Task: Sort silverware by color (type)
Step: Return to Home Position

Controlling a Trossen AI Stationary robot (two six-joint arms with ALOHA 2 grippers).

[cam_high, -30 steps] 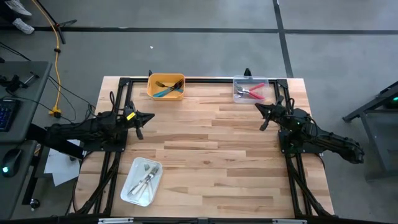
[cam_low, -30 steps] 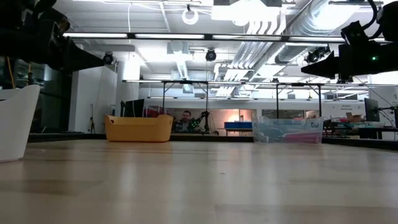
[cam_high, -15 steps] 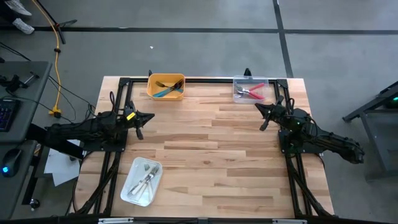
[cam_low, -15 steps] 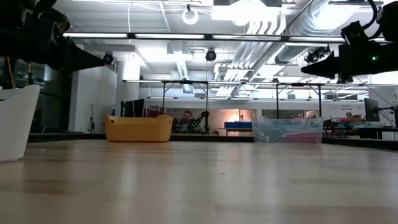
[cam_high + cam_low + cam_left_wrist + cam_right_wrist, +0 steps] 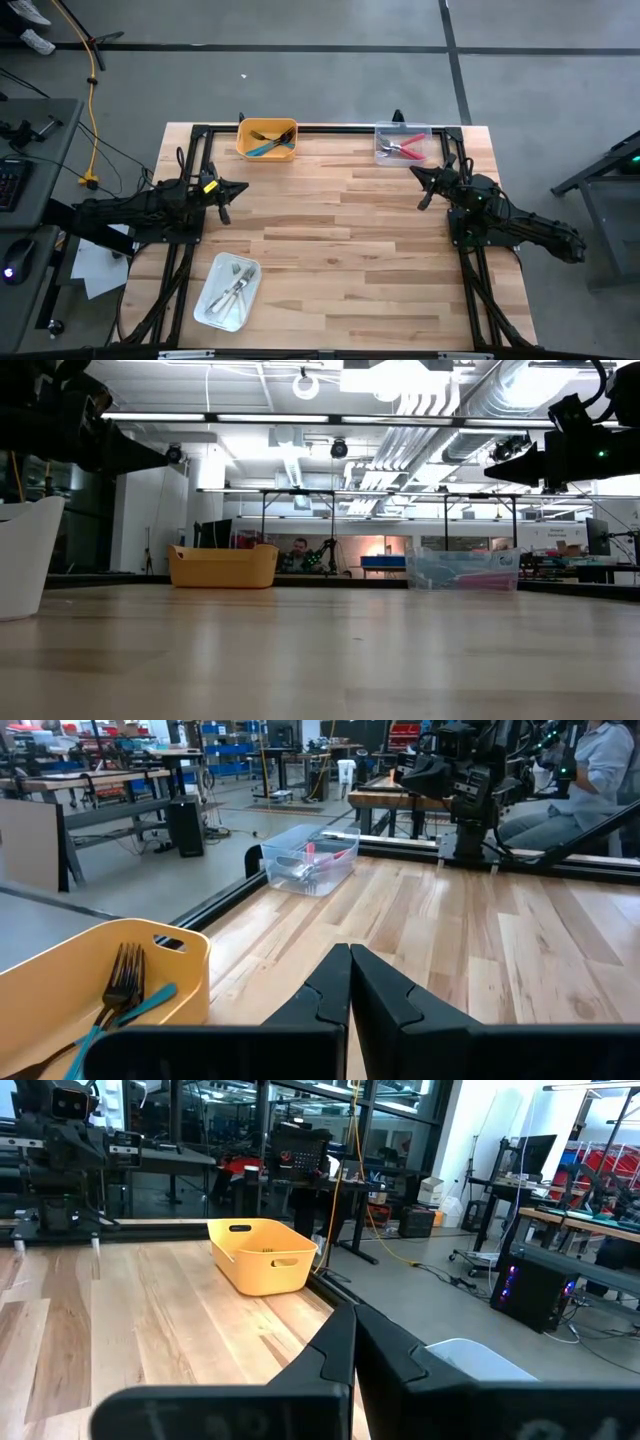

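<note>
The silverware lies sorted in three bins. Teal-handled forks (image 5: 265,147) rest in a yellow bin (image 5: 267,139) at the far edge; red-handled ones (image 5: 405,148) in a clear bin (image 5: 403,143) at the far right; white-handled ones (image 5: 232,290) in a white tray (image 5: 228,291) at the near left. My left gripper (image 5: 242,187) hovers shut above the table's left side, pointing level toward the right. My right gripper (image 5: 417,171) hovers shut above the right side, pointing toward the far left. Neither holds anything.
A black frame (image 5: 330,128) runs along the table's far edge and down both sides. The wide wooden middle of the table (image 5: 340,240) lies between the arms. A seated person (image 5: 600,760) shows beyond the table's right side in the left wrist view.
</note>
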